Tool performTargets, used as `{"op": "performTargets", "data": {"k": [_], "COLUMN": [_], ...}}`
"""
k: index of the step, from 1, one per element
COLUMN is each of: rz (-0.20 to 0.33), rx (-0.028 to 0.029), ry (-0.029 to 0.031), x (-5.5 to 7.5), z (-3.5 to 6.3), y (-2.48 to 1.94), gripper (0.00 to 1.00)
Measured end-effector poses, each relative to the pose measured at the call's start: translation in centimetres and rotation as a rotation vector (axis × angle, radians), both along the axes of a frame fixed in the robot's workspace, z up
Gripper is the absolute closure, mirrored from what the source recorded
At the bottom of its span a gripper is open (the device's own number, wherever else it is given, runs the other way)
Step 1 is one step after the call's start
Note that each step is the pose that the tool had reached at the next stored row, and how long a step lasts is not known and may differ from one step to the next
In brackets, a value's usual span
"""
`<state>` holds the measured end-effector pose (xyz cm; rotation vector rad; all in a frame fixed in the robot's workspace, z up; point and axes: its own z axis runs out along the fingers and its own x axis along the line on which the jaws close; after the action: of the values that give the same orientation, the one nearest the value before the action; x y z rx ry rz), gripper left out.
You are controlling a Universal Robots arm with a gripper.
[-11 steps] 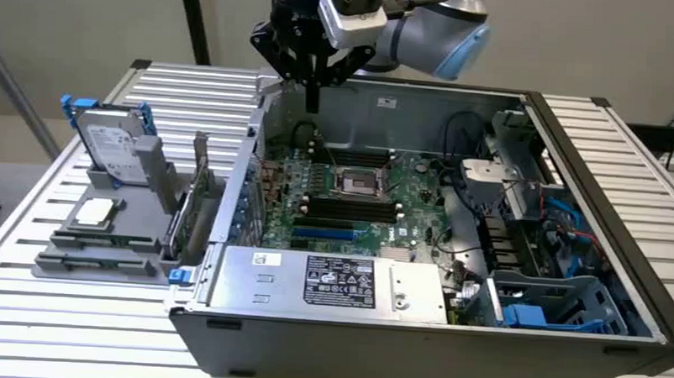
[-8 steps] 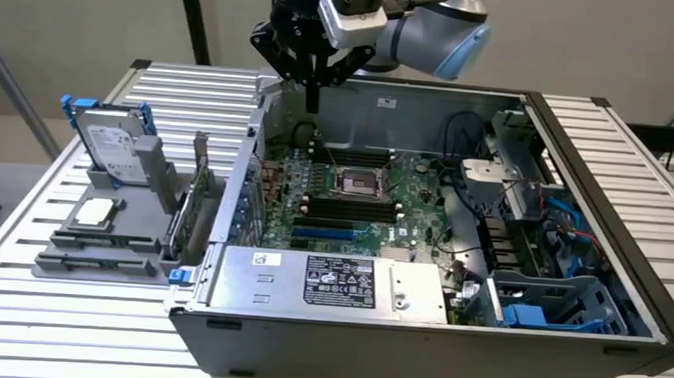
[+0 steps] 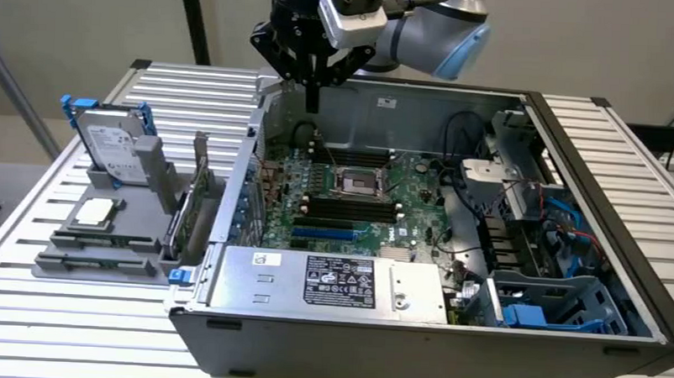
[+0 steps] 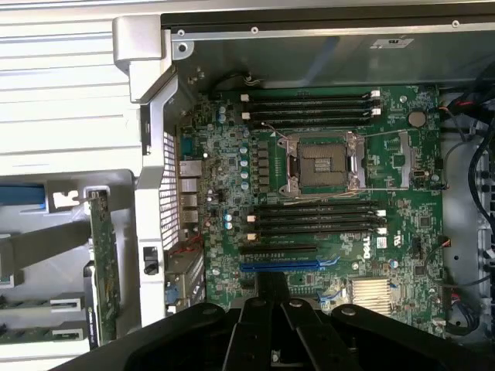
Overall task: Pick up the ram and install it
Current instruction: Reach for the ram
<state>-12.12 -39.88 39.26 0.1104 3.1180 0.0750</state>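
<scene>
The gripper (image 3: 314, 100) is being shown at twelve o'clock in the exterior view, poised above the far wall of the open computer case (image 3: 421, 343), with its dark fingers (image 3: 314, 87) drawn narrowly together into one thin point and nothing being held between them. In the wrist view the motherboard (image 4: 340, 193) is being seen from above, with the square processor socket (image 4: 323, 166) at its middle and rows of black memory slots (image 4: 317, 220) being shown on both sides of that socket, a blue slot (image 4: 278, 265) lying just beside the nearer row. The ram (image 4: 39, 334) is being kept outside the case, lying as a thin green strip in a grey holder (image 3: 93, 260) at nine o'clock in the exterior view, well apart from the gripper. On the same holder a silver processor chip (image 3: 95, 212) is being carried flat, a hard drive (image 3: 112, 147) is being propped upright at ten o'clock, and a taller expansion card (image 3: 202, 193) is being held on edge between the holder and the case wall. The power supply (image 3: 323, 281) is being seen at six o'clock inside the case, and everything is being borne by a slatted metal table (image 3: 41, 313)
</scene>
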Motion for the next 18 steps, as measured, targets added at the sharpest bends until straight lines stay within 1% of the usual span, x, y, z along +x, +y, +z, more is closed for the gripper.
{"op": "performTargets", "data": {"k": [4, 6, 18], "rz": [0.000, 0.000, 0.000], "rx": [-0.0001, -0.0003, 0.0000], "ry": [0.0001, 0.0005, 0.0002], "x": [-0.1, -0.6, -6.0], "z": [0.01, 0.02, 0.00], "y": [0.00, -0.03, -0.92], "gripper": [0.89, 0.89, 0.89]}}
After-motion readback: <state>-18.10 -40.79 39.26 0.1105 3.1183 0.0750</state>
